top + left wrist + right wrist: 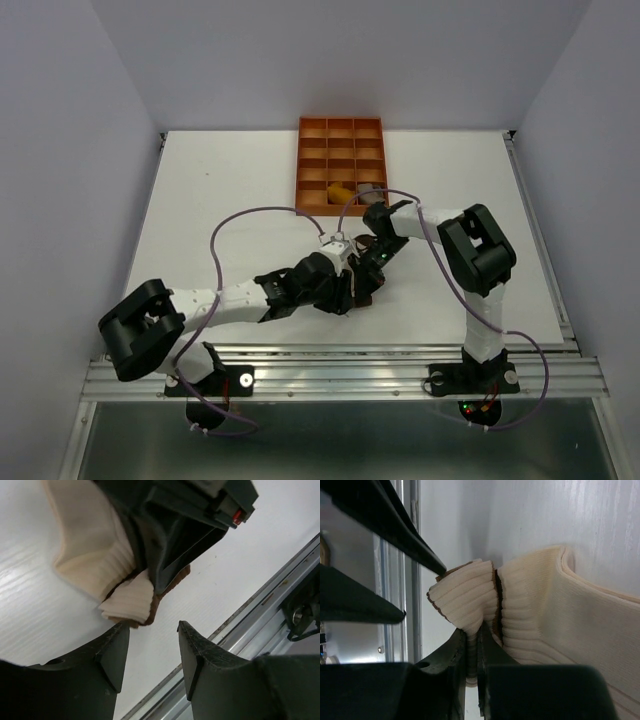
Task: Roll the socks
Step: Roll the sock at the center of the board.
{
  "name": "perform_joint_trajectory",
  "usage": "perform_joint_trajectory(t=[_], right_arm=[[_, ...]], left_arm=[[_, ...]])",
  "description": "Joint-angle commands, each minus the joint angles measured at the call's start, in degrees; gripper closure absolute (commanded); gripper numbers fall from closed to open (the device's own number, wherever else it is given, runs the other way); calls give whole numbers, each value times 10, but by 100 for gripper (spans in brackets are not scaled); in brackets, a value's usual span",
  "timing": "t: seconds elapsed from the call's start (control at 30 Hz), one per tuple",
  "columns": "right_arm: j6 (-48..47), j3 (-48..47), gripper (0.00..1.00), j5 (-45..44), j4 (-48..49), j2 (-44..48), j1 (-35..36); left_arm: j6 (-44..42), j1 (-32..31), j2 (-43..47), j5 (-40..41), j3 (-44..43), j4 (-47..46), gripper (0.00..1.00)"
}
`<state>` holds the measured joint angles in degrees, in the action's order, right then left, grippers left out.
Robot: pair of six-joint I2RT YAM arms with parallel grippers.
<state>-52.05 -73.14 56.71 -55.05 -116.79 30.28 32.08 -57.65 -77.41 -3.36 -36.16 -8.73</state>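
White surface (220,200), pale grey walls (300,50). One cream sock (545,605) lies here, its ribbed cuff pinched in the closed right pincer (474,645). The left pincer (152,627), half open and empty, faces that cuff. One orange tray (301,165) sits beyond both.

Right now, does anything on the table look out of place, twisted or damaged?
Nothing looks spilled or damaged. Only the cream sock is untidy: its ribbed cuff is bunched and folded over where the right gripper pinches it, so its brown edge shows.
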Motion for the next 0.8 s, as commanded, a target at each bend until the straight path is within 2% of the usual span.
perform_joint_trajectory(t=[0.0, 0.17, 0.33, 0.6, 0.67, 0.77], right_arm=[[3, -3, 99, -20, 2, -15, 1], [-5, -4, 99, -21, -1, -11, 1], [-8, -5, 99, -25, 2, -8, 1], [-2, 0, 99, -14, 13, -4, 1], [5, -2, 99, -7, 19, -2, 1], [6, -2, 99, -3, 22, 2, 1]], left_arm=[[-83, -19, -26, 27, -48, -5, 46], [-101, -21, -27, 61, -48, -20, 46], [-93, -21, -34, 70, -57, 27, 47], [-90, -21, -43, 15, -49, -1, 50], [-90, -20, -49, -1, -42, -26, 51], [-90, -21, -59, -5, -43, -32, 59]])
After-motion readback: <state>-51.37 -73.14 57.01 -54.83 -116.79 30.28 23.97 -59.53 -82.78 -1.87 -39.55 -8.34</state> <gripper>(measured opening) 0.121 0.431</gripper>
